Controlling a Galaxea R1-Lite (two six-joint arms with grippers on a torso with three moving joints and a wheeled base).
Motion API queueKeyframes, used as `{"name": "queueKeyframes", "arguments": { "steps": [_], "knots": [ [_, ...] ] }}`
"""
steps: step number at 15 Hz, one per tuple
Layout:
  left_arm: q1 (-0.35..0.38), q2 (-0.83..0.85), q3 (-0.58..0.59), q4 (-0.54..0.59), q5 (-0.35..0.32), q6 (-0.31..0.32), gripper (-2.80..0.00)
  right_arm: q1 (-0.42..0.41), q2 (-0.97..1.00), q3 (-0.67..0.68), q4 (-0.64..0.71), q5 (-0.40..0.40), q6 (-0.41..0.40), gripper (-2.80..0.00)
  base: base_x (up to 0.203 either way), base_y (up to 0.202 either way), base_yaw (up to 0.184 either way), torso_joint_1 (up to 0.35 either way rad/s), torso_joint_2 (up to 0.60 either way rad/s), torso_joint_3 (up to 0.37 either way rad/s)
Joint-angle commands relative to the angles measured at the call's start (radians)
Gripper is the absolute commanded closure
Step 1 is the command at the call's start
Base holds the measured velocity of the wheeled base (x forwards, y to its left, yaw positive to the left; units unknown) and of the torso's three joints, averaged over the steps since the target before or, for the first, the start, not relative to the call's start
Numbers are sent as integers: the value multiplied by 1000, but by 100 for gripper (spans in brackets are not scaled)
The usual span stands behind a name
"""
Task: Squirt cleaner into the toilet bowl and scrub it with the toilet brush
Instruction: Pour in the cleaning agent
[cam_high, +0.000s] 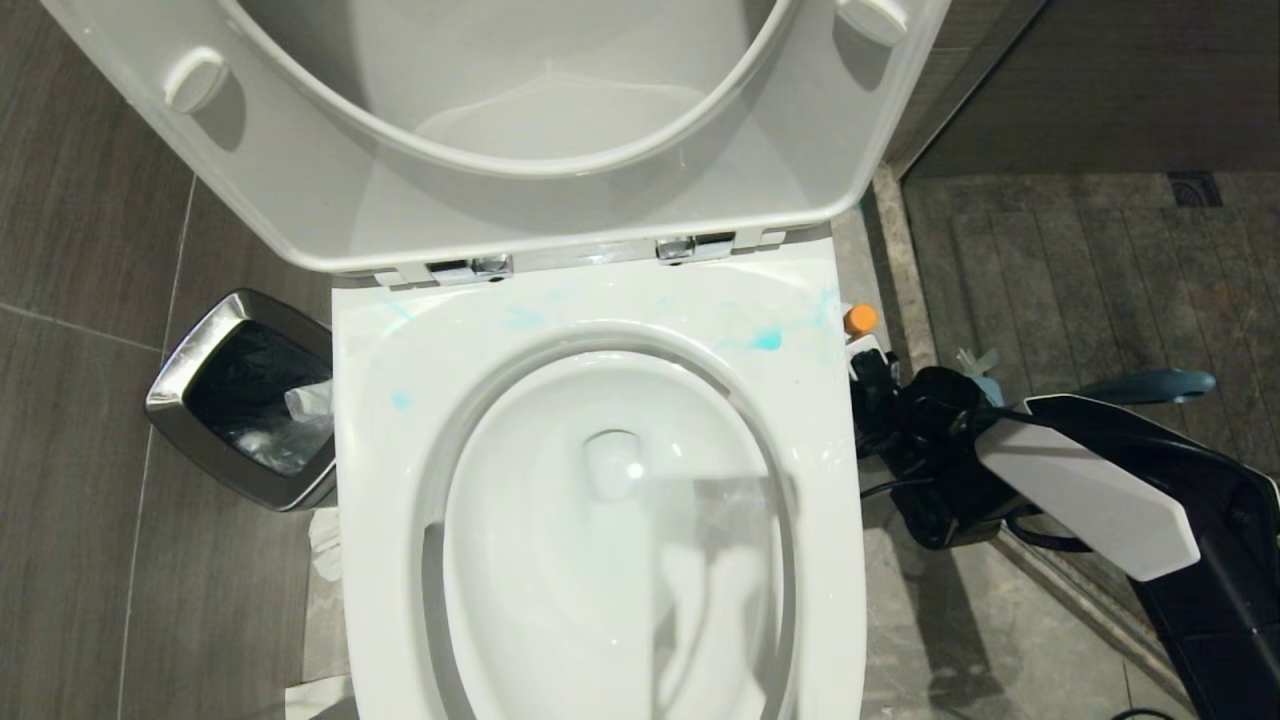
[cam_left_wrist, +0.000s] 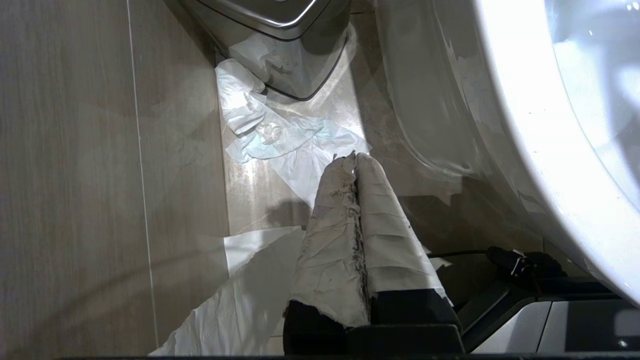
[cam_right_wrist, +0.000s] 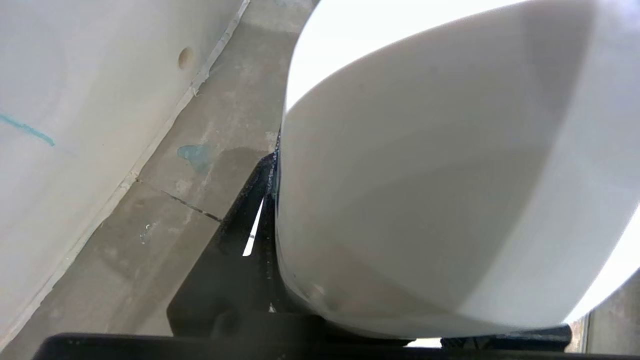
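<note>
The toilet bowl (cam_high: 400, 450) stands open with its seat and lid raised, and turquoise smears mark its back rim. On the floor at its right stands the cleaner (cam_high: 860, 320), a white bottle with an orange cap. My right gripper (cam_high: 872, 385) is around the bottle from the near side. In the right wrist view the cleaner (cam_right_wrist: 425, 175) fills the space between the jaws, and one black finger (cam_right_wrist: 250, 220) lies against its side; the other is hidden. The toilet brush handle (cam_high: 1150, 385) shows behind my right arm. My left gripper (cam_left_wrist: 354, 157), its fingers wrapped in white, hangs shut and empty by the toilet's left side.
A steel-rimmed waste bin (cam_high: 240, 400) stands left of the toilet, with crumpled tissue (cam_left_wrist: 270, 130) on the floor beside it. A small turquoise puddle (cam_right_wrist: 195, 152) lies on the floor between bottle and toilet base. A stone sill (cam_high: 900, 250) borders the shower floor at right.
</note>
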Motion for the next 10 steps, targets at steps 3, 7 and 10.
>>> {"name": "queueKeyframes", "arguments": {
  "steps": [3, 7, 10],
  "knots": [
    [1, 2, 0, 0, 0, 0, 0, -3, -36, 9, -8, -4, 5, 0, 0, 0, 0, 0, 0, 0],
    [1, 2, 0, 0, 0, 0, 0, -6, -136, 93, -3, -11, 18, 0, 0, 0, 0, 0, 0, 0],
    [1, 2, 0, 0, 0, 0, 0, -5, -262, 233, 8, -11, 20, 0, 0, 0, 0, 0, 0, 0]
  ]
}}
